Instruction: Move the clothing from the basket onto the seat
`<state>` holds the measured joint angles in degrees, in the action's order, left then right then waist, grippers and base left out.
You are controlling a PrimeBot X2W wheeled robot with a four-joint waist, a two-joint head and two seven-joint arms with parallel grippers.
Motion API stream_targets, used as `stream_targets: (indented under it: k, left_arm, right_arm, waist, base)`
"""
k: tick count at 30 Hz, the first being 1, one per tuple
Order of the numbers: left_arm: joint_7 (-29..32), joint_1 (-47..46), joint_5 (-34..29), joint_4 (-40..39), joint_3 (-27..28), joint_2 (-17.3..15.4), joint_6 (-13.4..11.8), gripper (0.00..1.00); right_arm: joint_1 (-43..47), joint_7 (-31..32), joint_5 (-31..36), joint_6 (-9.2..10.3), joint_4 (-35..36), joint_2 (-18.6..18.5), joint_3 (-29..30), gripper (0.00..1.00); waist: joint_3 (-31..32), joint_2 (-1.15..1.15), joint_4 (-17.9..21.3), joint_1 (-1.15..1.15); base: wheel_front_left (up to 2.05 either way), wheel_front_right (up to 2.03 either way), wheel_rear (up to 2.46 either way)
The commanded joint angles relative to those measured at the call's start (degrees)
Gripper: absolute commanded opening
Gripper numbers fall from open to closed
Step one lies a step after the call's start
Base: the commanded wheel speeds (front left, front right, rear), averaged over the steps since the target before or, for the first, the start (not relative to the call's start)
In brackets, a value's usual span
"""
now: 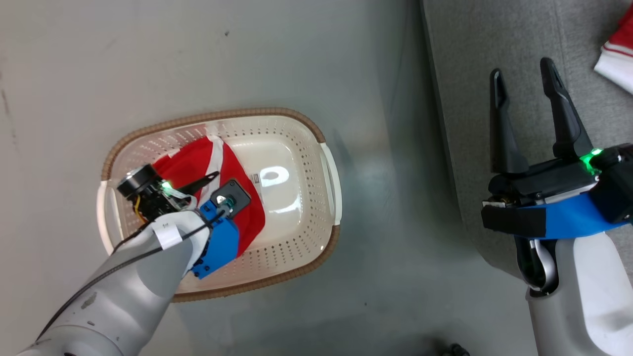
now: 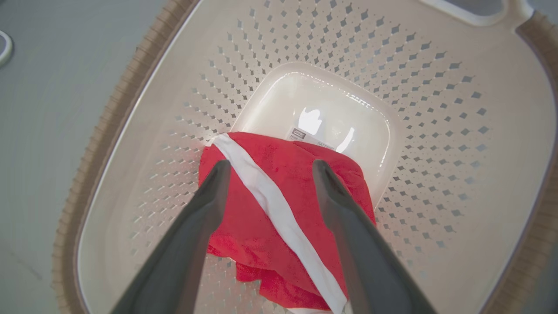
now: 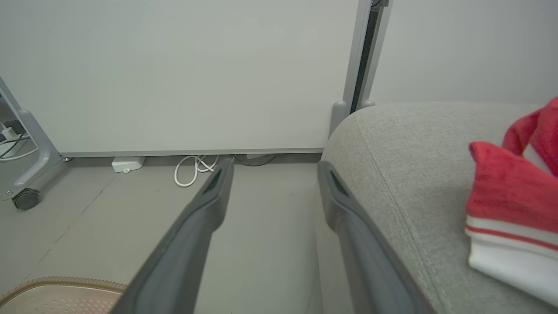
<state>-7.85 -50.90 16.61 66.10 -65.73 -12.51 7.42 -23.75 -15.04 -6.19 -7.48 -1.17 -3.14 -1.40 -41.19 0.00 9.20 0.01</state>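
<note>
floor: smooth grey floor (image 1: pixel 247 59), a little glossy, with the basket standing on it just beside the seat.
basket: cream plastic basket (image 1: pixel 330 173) with holes in its walls and a brown woven-look rim; a small label (image 2: pixel 301 134) on its bottom, partly under cloth.
red garment: crumpled red garment (image 2: pixel 292 183) with a white stripe across it, lying in the basket, on the bottom and up against one wall.
left gripper: left gripper (image 2: pixel 272 162) reaches down into the basket, its two dark fingers spread apart either side of the white stripe; i cannot tell whether the tips touch the cloth, and nothing is clamped.
right gripper: right gripper (image 1: pixel 521 69) hangs above the near edge of the seat, fingers apart, holding nothing.
seat: light grey fabric seat (image 1: pixel 470 49) with a rounded edge and a stitched seam.
second garment: red and white second garment (image 3: pixel 510 196) with a striped hem lies on the seat, apart from the right gripper.
background: pale wall panel (image 3: pixel 174 65), a white cable (image 3: pixel 192 168) looped at its foot, a small wheel (image 3: pixel 26 198) off to one side.
</note>
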Motion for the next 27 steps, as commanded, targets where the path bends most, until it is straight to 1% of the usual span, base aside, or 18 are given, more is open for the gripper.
stream_targets:
  k: [1,6,11,12,15,21,27]
  left_arm:
    - [1.9,-1.5,1.1,1.2,-1.0,-0.3,0.0,1.00]
    - [7.9,-3.3,3.2,3.4,-3.8,0.0,0.0,1.00]
    - [11.1,-5.4,2.2,4.3,-6.0,-0.6,0.0,1.00]
    - [13.6,-5.9,2.1,5.1,-6.4,-1.0,0.0,1.00]
    - [17.3,-7.0,0.8,5.7,-7.0,-1.1,0.0,1.00]
    - [20.4,-8.3,-3.6,5.2,-7.7,-2.0,0.0,1.00]
    - [22.3,-9.8,-6.4,4.7,-7.8,-2.7,0.0,1.00]
  right_arm:
    - [-1.4,-0.2,-0.3,-0.03,0.4,0.1,0.0,1.00]
    - [-2.5,-0.2,-0.1,-0.03,1.1,0.2,-0.2,1.00]
    - [-3.6,-0.2,0.2,-0.03,1.9,0.3,-0.4,1.00]
    - [-3.9,-0.2,0.2,-0.03,2.0,0.3,-0.4,1.00]
    - [-4.4,-0.2,0.6,-0.03,2.5,0.3,-0.5,1.00]
    - [-5.1,-0.2,0.4,-0.03,3.5,0.3,-1.0,1.00]
    - [-5.7,-0.2,0.3,-0.03,4.6,0.3,-1.0,1.00]
  waist:
    - [-2.1,0.00,0.7,-0.01]
    - [-4.8,0.00,1.1,-0.01]
    - [-7.4,0.00,1.4,-0.01]
    - [-8.3,0.00,1.6,-0.01]
    - [-9.7,0.00,1.8,-0.01]
    - [-12.5,0.00,2.5,-0.01]
    - [-15.7,0.00,3.1,-0.01]
  base:
    - [0.00,0.00,0.00]
    - [0.00,0.00,0.00]
    - [0.00,0.00,0.00]
    - [0.00,0.00,0.00]
    - [0.00,0.00,0.00]
    - [0.00,0.00,0.00]
    - [0.00,0.00,0.00]
